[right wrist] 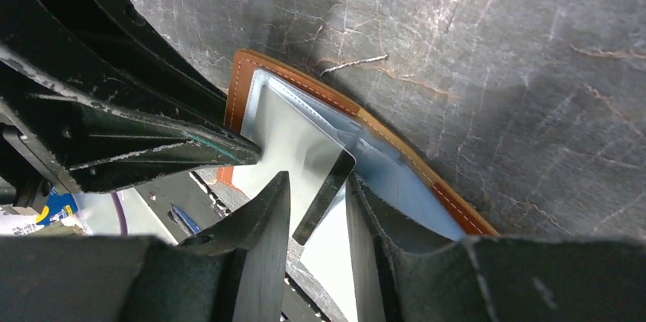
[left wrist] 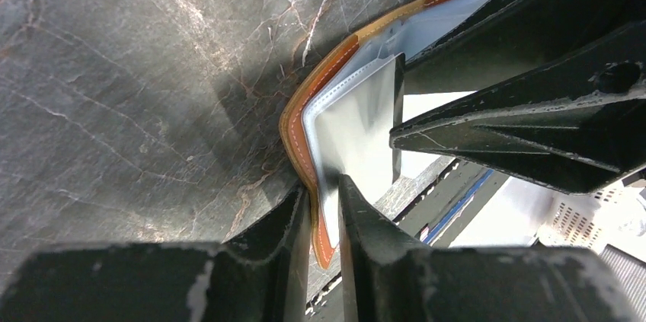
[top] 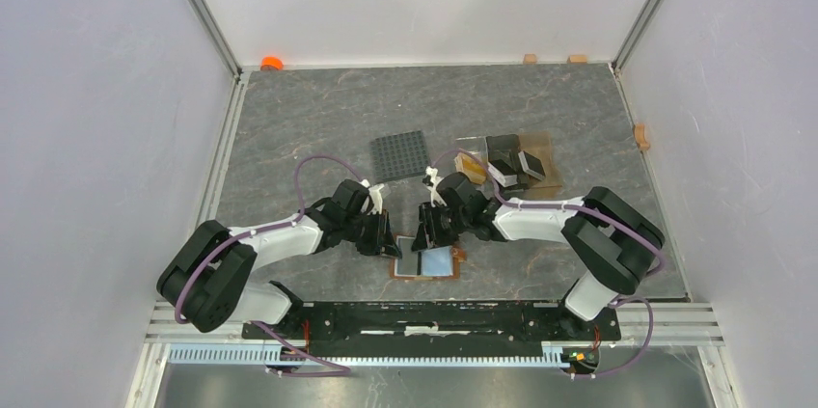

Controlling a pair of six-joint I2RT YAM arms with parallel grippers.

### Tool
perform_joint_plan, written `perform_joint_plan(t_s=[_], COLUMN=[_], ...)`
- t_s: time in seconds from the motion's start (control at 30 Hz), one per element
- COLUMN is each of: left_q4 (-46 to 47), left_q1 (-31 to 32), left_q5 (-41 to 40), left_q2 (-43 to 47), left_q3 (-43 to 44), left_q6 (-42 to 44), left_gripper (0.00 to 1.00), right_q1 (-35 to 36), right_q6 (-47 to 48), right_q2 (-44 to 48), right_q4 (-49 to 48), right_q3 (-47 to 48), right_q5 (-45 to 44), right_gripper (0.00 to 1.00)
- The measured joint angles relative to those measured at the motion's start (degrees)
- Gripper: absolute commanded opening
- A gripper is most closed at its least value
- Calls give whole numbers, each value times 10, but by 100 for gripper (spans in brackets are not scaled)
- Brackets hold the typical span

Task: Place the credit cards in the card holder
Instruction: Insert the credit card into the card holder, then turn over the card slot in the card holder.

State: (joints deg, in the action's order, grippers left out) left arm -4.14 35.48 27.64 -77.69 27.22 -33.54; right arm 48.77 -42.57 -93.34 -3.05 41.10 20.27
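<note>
left end effector (left wrist: 322, 183): jaws narrow, astride rim of flat brown leather card holder (left wrist: 292, 135), grip unclear | right end effector (right wrist: 320, 179): thin silvery plastic credit card (right wrist: 324, 199) tilted between jaws, clamping unclear | holder lies open beneath both, on grey marbled tabletop (left wrist: 152, 71)

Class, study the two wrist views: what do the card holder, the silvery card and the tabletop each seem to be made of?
The card holder: likely tan leather, matte, with pale stitching along its rim. The silvery card: probably plastic, with a glossy face and a thin dark edge; metal cannot be ruled out. The tabletop: dark grey stone-look surface with pale veins, possibly laminate.
</note>
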Motion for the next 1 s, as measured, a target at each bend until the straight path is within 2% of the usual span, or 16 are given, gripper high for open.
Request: perform_joint_plan(t_s=[0.4, 0.57, 0.67, 1.0], left_q4=[1, 0, 6, 14], left_q1=[0, 0, 0, 0], left_q5=[14, 13, 9, 7], left_q2=[0, 0, 0, -2], left_q3=[0, 0, 0, 0], left_q6=[0, -1, -1, -1], left_gripper=[35, 21, 16, 15], right_q1=[11, 11, 12, 16], right_q6=[-3, -9, -7, 29], right_q2=[-14, -11, 0, 86], right_q4=[-4, -10, -1, 82], right_q3=[13, 10, 8, 2], right_q5=[-9, -14, -30, -112], right_gripper=[39, 40, 41, 45])
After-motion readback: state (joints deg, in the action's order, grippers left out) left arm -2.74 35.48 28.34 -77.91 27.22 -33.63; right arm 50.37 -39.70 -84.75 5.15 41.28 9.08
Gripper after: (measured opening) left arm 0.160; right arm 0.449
